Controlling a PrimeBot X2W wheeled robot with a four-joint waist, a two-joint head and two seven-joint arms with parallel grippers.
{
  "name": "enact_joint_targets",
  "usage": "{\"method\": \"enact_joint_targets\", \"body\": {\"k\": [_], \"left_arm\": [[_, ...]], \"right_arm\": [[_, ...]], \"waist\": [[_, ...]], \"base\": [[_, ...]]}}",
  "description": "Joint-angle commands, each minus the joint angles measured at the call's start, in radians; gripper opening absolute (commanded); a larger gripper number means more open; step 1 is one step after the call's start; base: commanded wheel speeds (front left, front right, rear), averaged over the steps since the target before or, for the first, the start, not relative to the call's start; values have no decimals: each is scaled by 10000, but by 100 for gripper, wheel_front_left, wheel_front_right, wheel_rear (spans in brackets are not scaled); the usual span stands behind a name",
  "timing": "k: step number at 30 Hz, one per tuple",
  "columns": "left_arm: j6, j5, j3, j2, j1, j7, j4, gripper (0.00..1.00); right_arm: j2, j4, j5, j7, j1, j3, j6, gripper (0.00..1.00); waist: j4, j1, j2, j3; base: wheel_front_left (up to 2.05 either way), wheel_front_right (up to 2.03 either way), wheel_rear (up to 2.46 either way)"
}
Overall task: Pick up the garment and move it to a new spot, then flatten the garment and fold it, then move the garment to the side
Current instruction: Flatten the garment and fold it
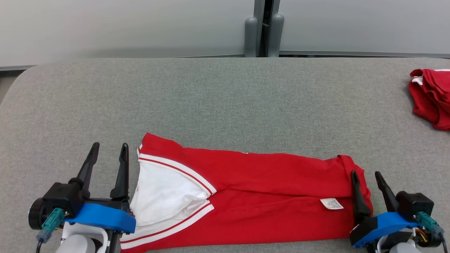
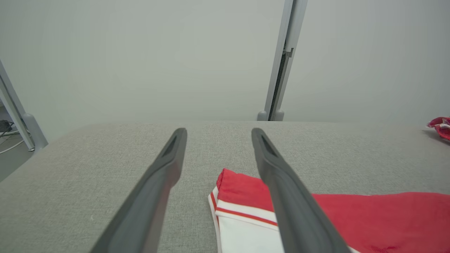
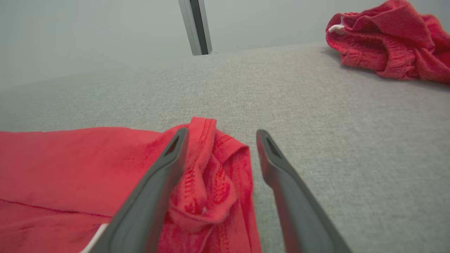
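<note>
Now, left gripper (image 1: pixel 110 144) and right gripper (image 1: pixel 365 174) both gape empty; I'd pinch the garment (image 1: pixel 263 182) ends evenly before the next fold.

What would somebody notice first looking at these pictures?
The bright red garment with white striped trim stands out, lying folded into a long band near the front edge of the grey table. An open claw sits at each end: the left claw by the white-trimmed end, the right claw at the bunched hem. A crumpled red cloth lies at the far right.
</note>
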Motion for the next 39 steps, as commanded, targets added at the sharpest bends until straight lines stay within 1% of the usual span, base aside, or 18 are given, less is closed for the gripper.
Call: {"method": "enact_joint_targets", "body": {"k": [1, 2, 3, 4, 5, 6, 7, 12, 13, 14, 15, 16, 19, 24, 32, 36, 39], "left_arm": [[-162, 506, 611, -300, 340, -36, -148, 100], [-242, 749, 878, -457, 454, -36, -209, 100], [-242, 749, 878, -457, 454, -36, -209, 100], [-327, 974, 1164, -609, 561, -36, -261, 100], [-490, 1431, 1618, -902, 755, -37, -346, 100], [-490, 1431, 1618, -902, 755, -37, -346, 100], [-571, 1610, 1866, -1052, 833, -37, -389, 100], [-1122, 2403, 2790, -1688, 1170, -37, -478, 100], [-1221, 2544, 2935, -1801, 1206, -37, -479, 100], [-1323, 2663, 3097, -1909, 1237, -37, -473, 100], [-1399, 2802, 3239, -2008, 1264, -37, -470, 100], [-1469, 3021, 3336, -2051, 1294, -37, -473, 100], [-1670, 3356, 3621, -2301, 1359, -37, -426, 100], [-1940, 3717, 4035, -2623, 1365, -37, -404, 100], [-2258, 4010, 4439, -2911, 1404, -38, -359, 100], [-2351, 4129, 4542, -2984, 1407, -38, -349, 100], [-2377, 4158, 4589, -3021, 1400, -38, -331, 100]], "right_arm": [[49, 454, -33, -45, -130, -33, -5, 100], [69, 657, -21, -43, -173, -2, -5, 100], [69, 657, -21, -43, -173, -2, -5, 100], [77, 832, -4, -45, -250, 15, -5, 100], [101, 1298, 20, -43, -279, 104, -5, 100], [101, 1298, 20, -43, -279, 104, -5, 100], [113, 1465, 46, -43, -330, 131, -5, 100], [204, 2376, 179, 30, -417, 424, -5, 100], [231, 2524, 279, 38, -433, 541, -3, 97], [265, 2621, 339, 40, -461, 636, -3, 46], [297, 2709, 454, 60, -496, 707, -2, 5], [325, 2745, 597, 56, -520, 745, -2, 0], [157, 2769, 796, 34, -658, 707, -9, 0], [-431, 2506, 918, -15, -914, 176, -15, 0], [-1407, 2223, 606, -22, -1164, -1248, -11, 0], [-1569, 2153, 399, -24, -1419, -1593, -9, 0], [-1454, 1962, 275, -23, -1511, -1407, -9, 0]], "waist": [[3, 0, 0, -2], [-2, 0, 0, -2], [-2, 0, 0, -2], [-10, 0, 0, 4], [-25, 0, 0, 8], [-25, 0, 0, 8], [-31, 0, 0, 10], [-74, 0, 0, 0], [-83, 0, 0, -1], [-93, 0, 0, 0], [-102, 0, 0, 1], [-113, 0, 0, 1], [-142, 0, 0, -2], [-198, 0, 0, -22], [-292, 0, 0, -30], [-360, 0, 0, -43], [-404, 0, 0, -63]], "base": [[0, 0, 0], [0, 0, 0], [0, 0, 0], [0, 0, 0], [0, 0, 0], [0, 0, 0], [0, 0, 0], [0, 0, 0], [0, 0, 0], [0, 0, 0], [0, 0, 0], [0, 0, 0], [0, 0, 0], [0, 0, 0], [0, 0, 0], [0, 0, 0], [0, 0, 0]]}}
